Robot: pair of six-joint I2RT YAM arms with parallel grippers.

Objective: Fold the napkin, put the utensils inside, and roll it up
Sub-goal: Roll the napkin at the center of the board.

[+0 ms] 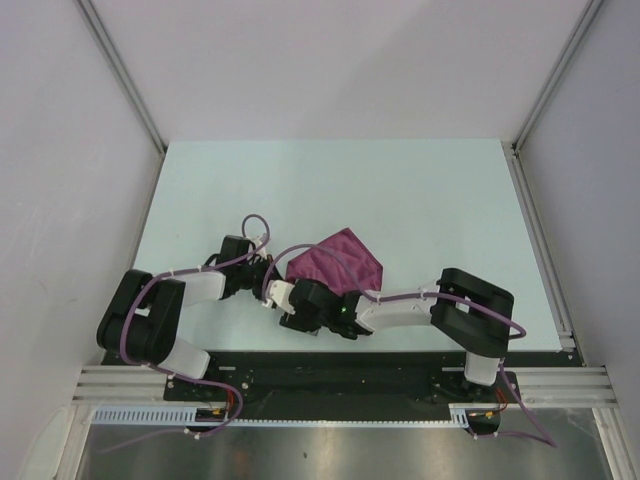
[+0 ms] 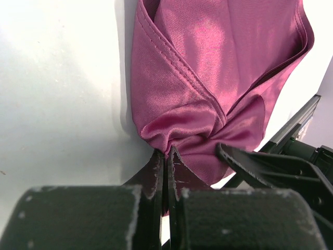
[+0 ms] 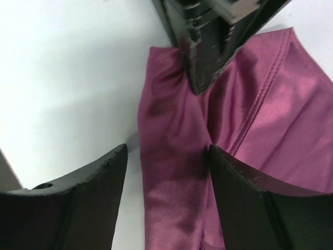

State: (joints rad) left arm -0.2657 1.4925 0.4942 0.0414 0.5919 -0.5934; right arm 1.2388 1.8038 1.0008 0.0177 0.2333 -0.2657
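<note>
The plum napkin lies folded and bunched on the table, just beyond both grippers. My left gripper is shut on a gathered corner of the napkin; the cloth is pinched between its closed jaws. My right gripper stands open and astride a narrow fold of the napkin, one finger on each side, with the left gripper's fingers just ahead of it. From above, the left gripper and the right gripper meet at the napkin's near-left corner. The utensils are out of view.
The pale table stretches behind the napkin. White walls and metal frame posts enclose it on three sides. The right gripper's finger crosses close to the left gripper in the left wrist view.
</note>
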